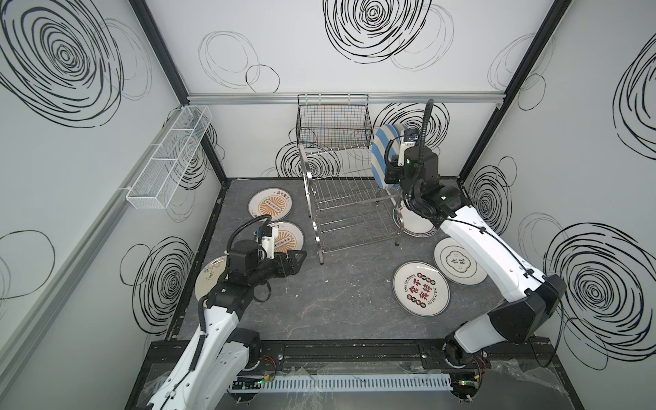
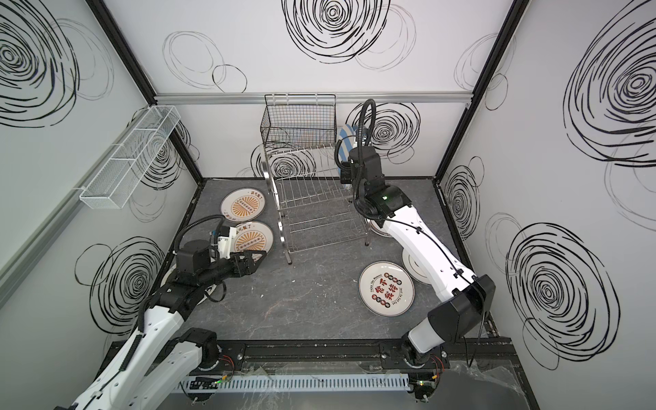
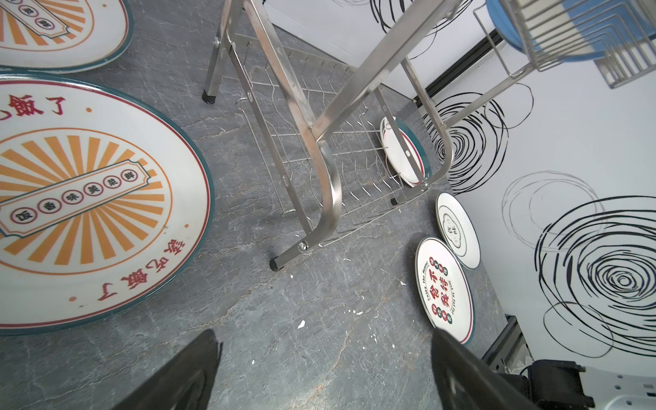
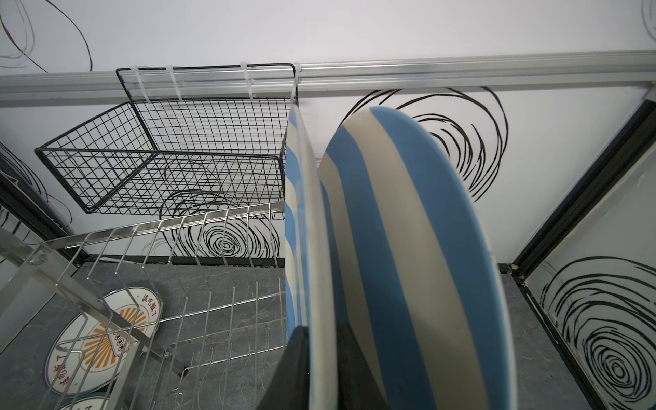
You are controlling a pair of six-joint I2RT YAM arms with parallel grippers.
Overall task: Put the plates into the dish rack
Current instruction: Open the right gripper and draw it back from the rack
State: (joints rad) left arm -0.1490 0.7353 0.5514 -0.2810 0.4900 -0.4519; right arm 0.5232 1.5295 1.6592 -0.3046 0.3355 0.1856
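**Top views:** The right arm stretches from the near right corner to the far right end of the stainless dish rack. Its wrist is bent down beside two blue-and-white striped plates, which stand on edge in the upper tier. The left arm lies low at the near left. The left gripper points right, toward the rack's near leg, beside an orange sunburst plate. A second sunburst plate lies farther back. A red-and-black character plate and a whitish plate lie flat at the near right. Most plates look not yet racked.

**Left wrist view:** The left gripper gapes wide with nothing between its jaws, only bare stone floor below. A teal-rimmed plate lies flat on the table at the rack's right side.

**Right wrist view:** The right gripper straddles the rim of the left striped plate, which stands upright among the dividers. Whether the jaws pinch it or have let go cannot be told.

The plates are probably glazed ceramic, which would make them stiff, weighty, slick and quick to chip. They look best pinched at the rim and carried on edge.
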